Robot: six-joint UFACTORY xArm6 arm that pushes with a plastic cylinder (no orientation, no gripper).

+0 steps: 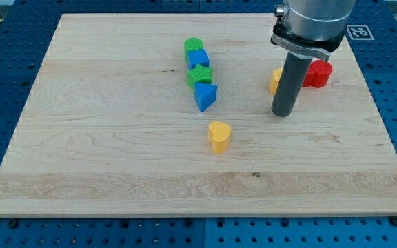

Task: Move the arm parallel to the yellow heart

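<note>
The yellow heart (219, 136) stands on the wooden board (116, 138) just below the middle. My tip (282, 114) touches the board to the heart's right and a little higher in the view, well apart from it. The rod hides part of a yellow block (275, 80) right behind it.
A column of blocks stands above the heart: a green cylinder (194, 46), a blue cube (198, 58), a green star (200, 75) and a blue triangle (205, 96). A red block (318, 73) sits to the right of the rod. The board's right edge is near.
</note>
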